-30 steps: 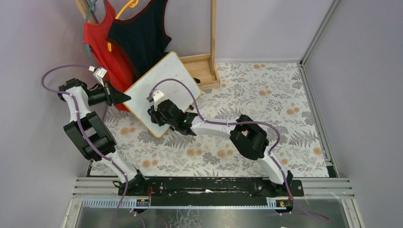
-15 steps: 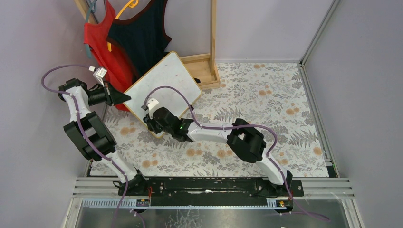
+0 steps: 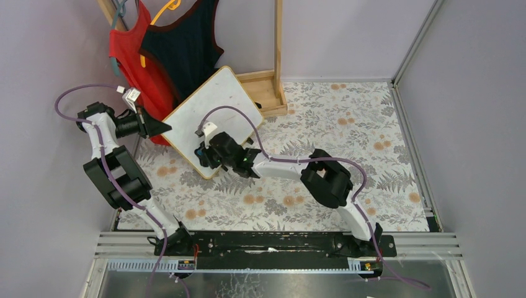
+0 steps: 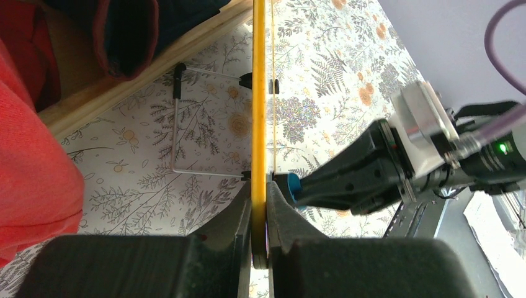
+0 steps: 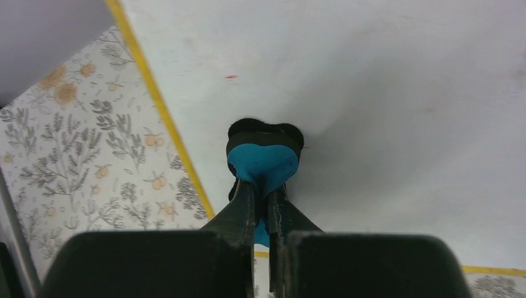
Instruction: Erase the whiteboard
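The left claw (image 4: 259, 189) pinches the left edge of the whiteboard (image 3: 218, 99), and the right claw (image 5: 263, 189) squeezes a blue eraser (image 5: 263, 160) against it.

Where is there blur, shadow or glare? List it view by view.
Top external: sharp and evenly lit, soft shadows only. Left wrist: the left gripper, shut on the whiteboard edge, is blurred up close; the floor beyond is crisp. Right wrist: the right gripper is dark and soft; the eraser throws a faint shadow on the whiteboard; no glare.
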`<state>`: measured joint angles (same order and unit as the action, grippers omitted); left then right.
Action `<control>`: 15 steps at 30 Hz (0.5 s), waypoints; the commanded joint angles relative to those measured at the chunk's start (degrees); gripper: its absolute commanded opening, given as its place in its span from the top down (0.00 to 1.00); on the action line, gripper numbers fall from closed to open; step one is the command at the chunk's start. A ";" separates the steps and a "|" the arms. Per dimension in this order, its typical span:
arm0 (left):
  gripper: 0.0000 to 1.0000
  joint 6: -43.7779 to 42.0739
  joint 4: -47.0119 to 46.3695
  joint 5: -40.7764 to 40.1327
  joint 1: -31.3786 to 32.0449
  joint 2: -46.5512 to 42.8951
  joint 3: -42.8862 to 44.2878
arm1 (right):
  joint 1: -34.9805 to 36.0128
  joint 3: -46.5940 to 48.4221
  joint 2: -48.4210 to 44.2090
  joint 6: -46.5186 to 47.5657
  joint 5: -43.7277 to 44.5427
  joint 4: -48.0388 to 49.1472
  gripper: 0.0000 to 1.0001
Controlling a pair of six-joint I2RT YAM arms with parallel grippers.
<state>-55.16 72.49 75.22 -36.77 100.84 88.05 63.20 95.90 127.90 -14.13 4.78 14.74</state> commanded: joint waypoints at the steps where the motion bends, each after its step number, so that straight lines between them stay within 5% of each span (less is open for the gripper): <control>1: 1.00 -2.64 1.08 -2.53 0.83 -1.19 -0.15 | -7.35 -2.91 -2.14 1.84 4.33 -2.01 1.00; 15: 1.00 -2.59 1.09 -2.51 0.87 -1.11 -0.33 | -7.74 0.72 -4.23 3.45 2.72 -3.52 1.00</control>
<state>-55.13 72.49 75.24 -36.40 100.84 88.05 56.86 93.36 125.21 -12.23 3.09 12.49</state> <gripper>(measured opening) 0.069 0.056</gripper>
